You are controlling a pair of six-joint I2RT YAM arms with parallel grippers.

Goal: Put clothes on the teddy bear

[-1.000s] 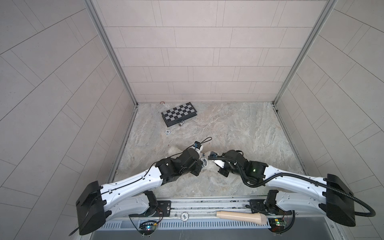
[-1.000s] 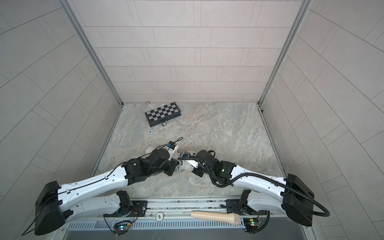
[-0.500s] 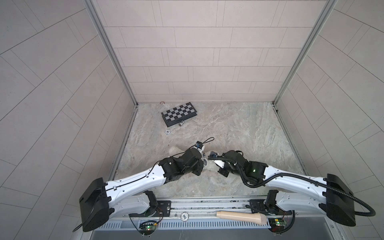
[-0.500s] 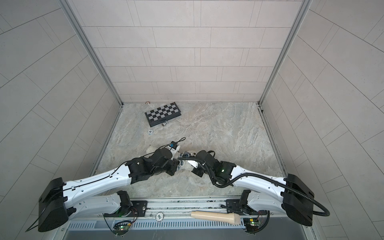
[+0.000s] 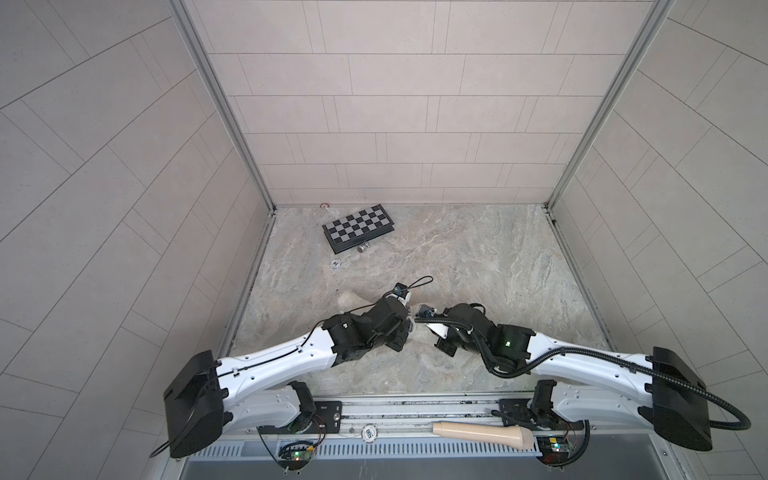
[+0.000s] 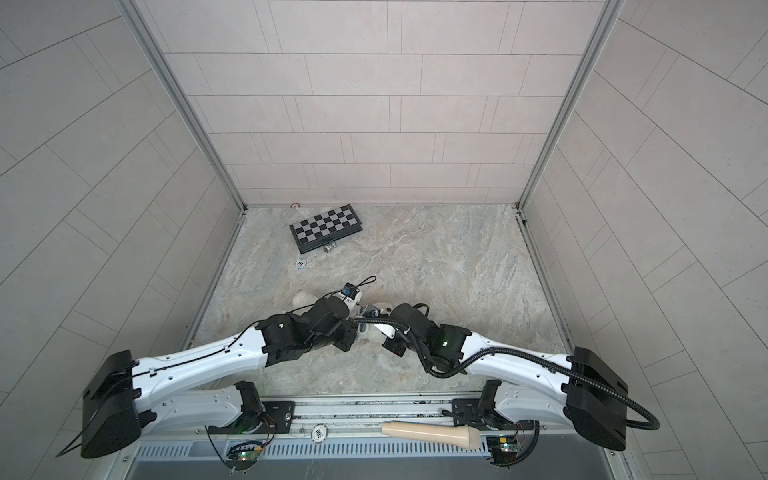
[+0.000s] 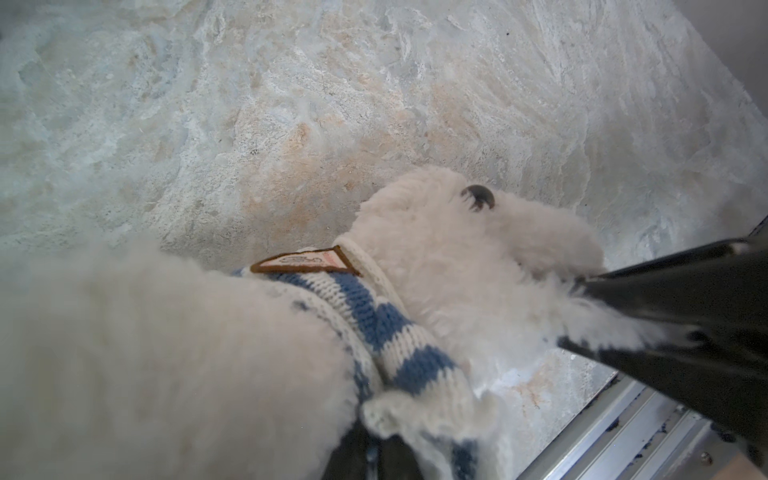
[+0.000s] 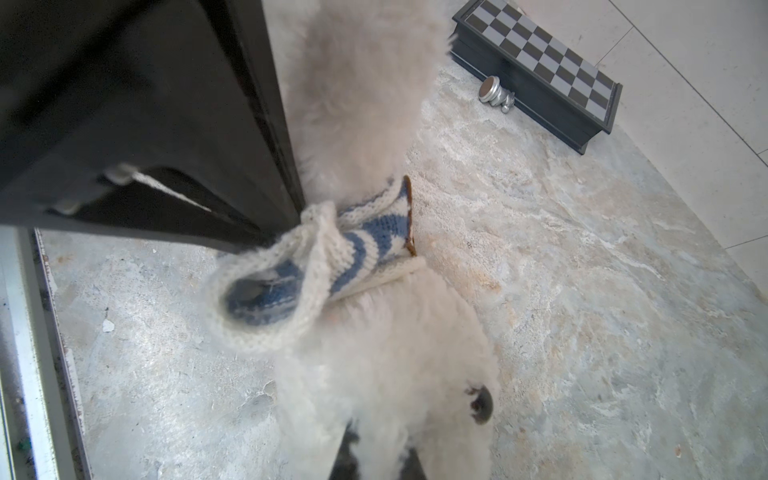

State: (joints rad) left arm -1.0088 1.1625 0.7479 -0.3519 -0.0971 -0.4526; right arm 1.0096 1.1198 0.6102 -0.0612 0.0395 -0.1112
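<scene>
The white fluffy teddy bear [image 7: 449, 257] lies on the marble table, and in both top views the two wrists hide most of it [image 5: 347, 297] [image 6: 301, 298]. A blue-and-white striped shirt [image 7: 374, 324] with a brown-edged badge [image 7: 307, 262] is bunched round its neck. My left gripper [image 7: 376, 453] is shut on the shirt's white knitted edge [image 8: 291, 270]. My right gripper [image 8: 374, 453] is shut on the fur of the bear's head, close to a dark eye [image 8: 482, 403]. The two grippers [image 5: 397, 340] [image 5: 444, 345] meet near the table's front middle.
A folded chessboard [image 5: 358, 227] lies at the back left, with a silver chess piece [image 5: 363, 248] against it and a small round token [image 5: 336, 264] nearby. A beige handle [image 5: 482, 432] rests on the front rail. Tiled walls enclose the table on three sides.
My left gripper has closed on the shirt's edge, and its arm has shifted a little to the right. The right arm has stayed where it was, still holding the bear's head.
</scene>
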